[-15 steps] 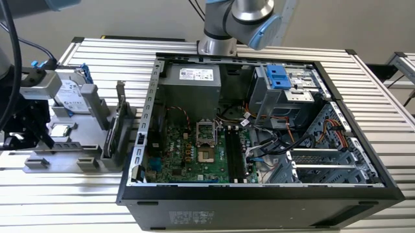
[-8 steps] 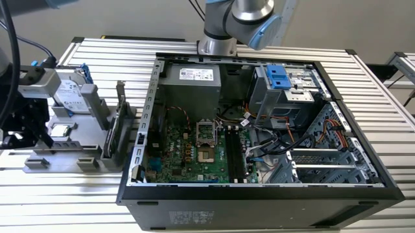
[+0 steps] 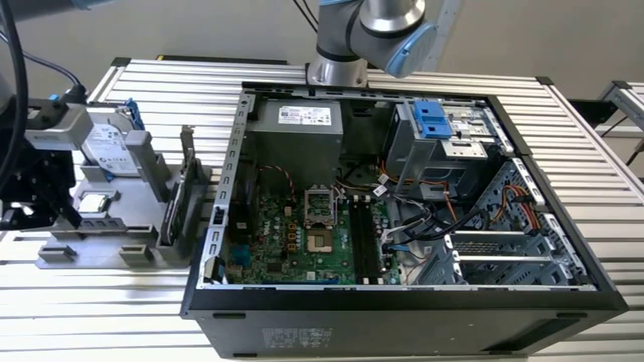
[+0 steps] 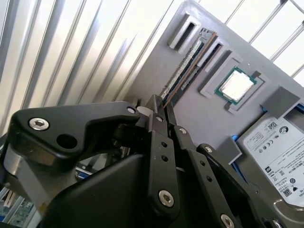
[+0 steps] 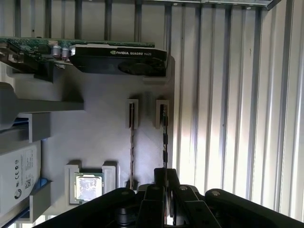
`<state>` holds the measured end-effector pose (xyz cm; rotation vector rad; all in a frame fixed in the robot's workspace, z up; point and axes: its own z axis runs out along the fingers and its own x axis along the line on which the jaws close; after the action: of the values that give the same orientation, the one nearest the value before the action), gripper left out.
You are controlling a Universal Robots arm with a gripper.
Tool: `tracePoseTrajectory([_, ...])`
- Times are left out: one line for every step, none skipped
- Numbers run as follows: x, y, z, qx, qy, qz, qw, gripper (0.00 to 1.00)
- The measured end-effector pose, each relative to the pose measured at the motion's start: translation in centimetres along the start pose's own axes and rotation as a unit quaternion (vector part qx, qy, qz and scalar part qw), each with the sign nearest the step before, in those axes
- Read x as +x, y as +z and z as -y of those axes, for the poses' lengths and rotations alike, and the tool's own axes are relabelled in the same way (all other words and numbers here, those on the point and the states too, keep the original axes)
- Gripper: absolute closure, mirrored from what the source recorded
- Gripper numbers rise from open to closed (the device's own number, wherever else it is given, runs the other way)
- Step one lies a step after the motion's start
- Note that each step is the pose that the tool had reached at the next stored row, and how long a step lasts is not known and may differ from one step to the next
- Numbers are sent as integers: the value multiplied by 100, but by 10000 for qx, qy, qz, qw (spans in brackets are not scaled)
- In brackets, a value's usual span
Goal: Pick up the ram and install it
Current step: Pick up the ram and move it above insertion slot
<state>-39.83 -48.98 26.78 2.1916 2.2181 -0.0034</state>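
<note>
Thin ram [image 5: 165,140] on edge in gray holder [image 5: 104,137]

Work table [image 3: 593,173] of ribbed aluminium slats, silver-grey, spans most of the exterior view. The slats lie side by side w/ dark grooves btwn them. A black cap [image 3: 544,79] marks its far corner at the exterior view's right. Behind the table stands a plain grey-beige wall [image 3: 201,26], evenly lit. A second slatted table [image 3: 629,102] stands just beside the first at the exterior view's right, w/ a dark gap btwn the two. In the second wrist view the slats [image 4: 95,47] catch strong light, w/ white glare along the ridges. In the first wrist view they alternate bright & shadowed strips.
</note>
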Motion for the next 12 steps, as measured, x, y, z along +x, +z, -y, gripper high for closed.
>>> tracePoseTrajectory([0,-4,0,0,0,0,10000,100])
tracePoseTrajectory([0,-8,0,0,0,0,10000,100])
tracePoseTrajectory([0,-11,0,-1,0,-1,10000,100])
tracePoseTrajectory([0,-16,0,0,0,0,10000,100])
tracePoseTrajectory([0,-20,0,0,0,0,10000,100])
tracePoseTrajectory([0,-23,0,0,0,0,10000,100])
tracePoseTrajectory([0,-25,0,0,0,0,10000,100])
tracePoseTrajectory([0,-29,0,0,0,0,10000,100])
tracePoseTrajectory([-1,-32,0,0,0,0,10000,100])
tracePoseTrajectory([0,-34,0,0,0,0,10000,100])
tracePoseTrajectory([-1,-37,0,0,0,0,10000,100])
tracePoseTrajectory([-1,-39,-1,0,0,0,10000,100])
